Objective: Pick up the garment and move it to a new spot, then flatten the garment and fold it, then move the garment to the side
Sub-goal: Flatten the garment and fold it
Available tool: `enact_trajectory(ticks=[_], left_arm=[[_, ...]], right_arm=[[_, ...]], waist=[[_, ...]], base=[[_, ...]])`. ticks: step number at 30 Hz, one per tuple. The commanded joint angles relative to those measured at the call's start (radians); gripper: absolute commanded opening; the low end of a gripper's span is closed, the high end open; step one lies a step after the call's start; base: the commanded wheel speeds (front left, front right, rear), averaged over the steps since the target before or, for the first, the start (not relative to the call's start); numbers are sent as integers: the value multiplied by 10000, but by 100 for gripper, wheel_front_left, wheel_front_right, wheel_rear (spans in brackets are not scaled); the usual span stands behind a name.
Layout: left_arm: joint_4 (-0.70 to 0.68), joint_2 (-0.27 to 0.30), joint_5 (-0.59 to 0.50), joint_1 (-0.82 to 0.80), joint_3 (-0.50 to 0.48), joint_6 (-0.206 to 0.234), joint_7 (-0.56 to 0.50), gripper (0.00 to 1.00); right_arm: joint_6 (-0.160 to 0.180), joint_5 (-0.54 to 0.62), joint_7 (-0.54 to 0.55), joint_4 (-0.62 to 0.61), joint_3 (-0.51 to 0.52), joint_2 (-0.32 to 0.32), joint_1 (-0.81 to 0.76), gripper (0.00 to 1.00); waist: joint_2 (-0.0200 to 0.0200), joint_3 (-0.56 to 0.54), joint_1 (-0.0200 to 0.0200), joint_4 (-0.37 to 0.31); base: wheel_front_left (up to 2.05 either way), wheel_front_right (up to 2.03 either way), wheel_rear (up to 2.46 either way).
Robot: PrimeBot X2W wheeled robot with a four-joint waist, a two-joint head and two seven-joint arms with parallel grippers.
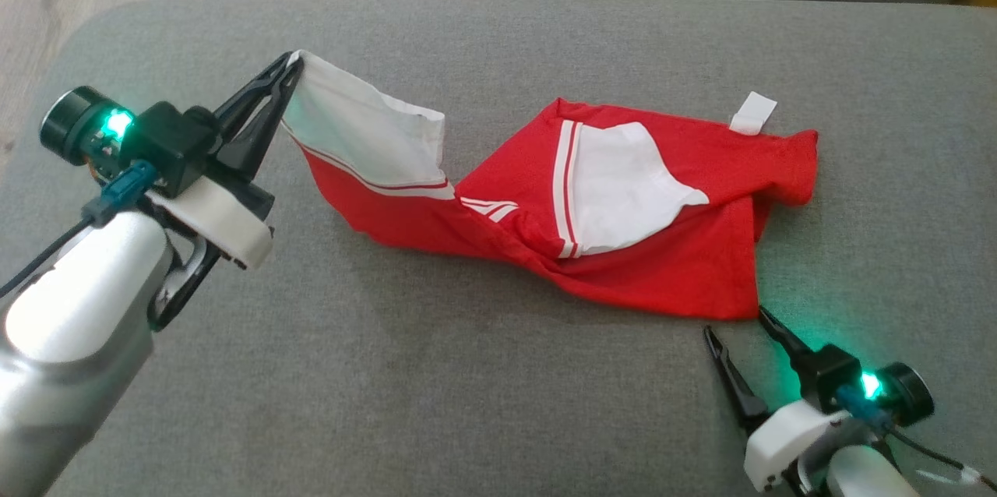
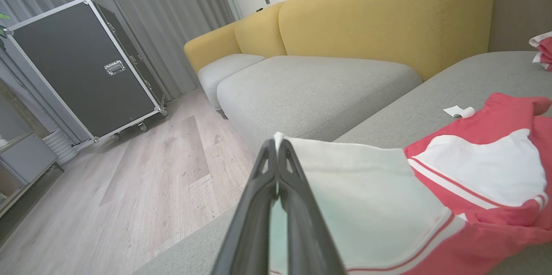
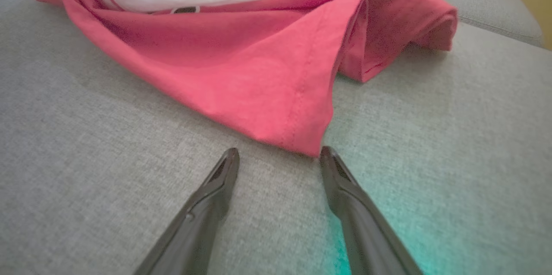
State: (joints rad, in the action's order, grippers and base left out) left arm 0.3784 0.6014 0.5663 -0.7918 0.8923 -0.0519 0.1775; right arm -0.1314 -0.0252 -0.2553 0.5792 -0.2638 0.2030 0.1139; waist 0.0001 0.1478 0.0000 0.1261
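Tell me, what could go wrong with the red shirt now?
1. The left gripper pinches just a white edge of the garment; a hard pull might slip it free.
2. The right gripper stands open, with the red corner beside one fingertip, not between them; closing could miss it or pinch the cushion.
3. The garment is twisted in the middle, so pulling may tighten the twist instead of flattening it.

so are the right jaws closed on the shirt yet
No, the right gripper has its jaws spread apart just in front of the red garment's near corner, with no cloth between them.
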Motion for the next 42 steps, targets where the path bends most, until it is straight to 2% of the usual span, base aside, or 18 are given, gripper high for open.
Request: enact_trajectory(ticks=[1,2,3,4,5,6,12,19,24,30,33,37,42], left_arm=[[-248,461,58,-448,-449,82,68,0],[-259,453,61,-443,-442,91,76,0],[-267,446,62,-434,-431,101,82,0],[-267,447,68,-419,-422,104,93,0],[-256,451,76,-410,-415,98,106,0],[-244,450,82,-406,-411,98,118,0],[-263,507,59,-380,-455,183,303,0],[-431,688,-104,-379,-583,317,569,0],[-842,995,-217,-400,-965,471,757,0],[-1645,1293,-351,-846,-1760,537,833,0],[-1942,1159,-283,-1416,-2154,343,838,0],[-1655,620,-211,-2550,-2369,-16,840,0],[-399,-219,-15,-4287,-2516,-283,691,0]], right_arm=[[7,45,-65,-98,-267,156,341,93],[7,39,-65,-67,-288,175,378,86],[7,30,-65,-31,-312,195,404,69],[7,13,-65,10,-348,213,423,30],[7,-10,-65,38,-375,230,441,5],[7,-33,-65,62,-394,243,454,0],[7,-193,-65,-246,-191,254,533,0],[7,-877,-65,-1729,181,473,440,0],[7,-1572,-65,-3083,571,954,667,0],[7,-2182,93,-4251,1234,1911,1443,0],[7,-2662,592,-4729,1728,2352,2153,0],[7,-3133,1426,-4868,1862,2859,3358,0],[7,-4015,2328,-3864,1218,3175,5458,0]], waist=[[-1,27,0,29],[-1,36,0,41],[-1,39,0,50],[-1,41,0,58],[-1,40,0,63],[-1,36,0,66],[-1,-21,0,-13],[-1,-448,0,-199],[-1,-1085,0,-399],[-1,-1709,0,-564],[-1,-1781,0,-555],[-1,-1653,0,-578],[-1,-936,0,-724]], base=[[0,0,0],[0,0,0],[0,0,0],[0,0,0],[0,0,0],[0,0,0],[0,0,0],[0,0,0],[0,0,0],[0,0,0],[0,0,0],[0,0,0],[0,0,0]])
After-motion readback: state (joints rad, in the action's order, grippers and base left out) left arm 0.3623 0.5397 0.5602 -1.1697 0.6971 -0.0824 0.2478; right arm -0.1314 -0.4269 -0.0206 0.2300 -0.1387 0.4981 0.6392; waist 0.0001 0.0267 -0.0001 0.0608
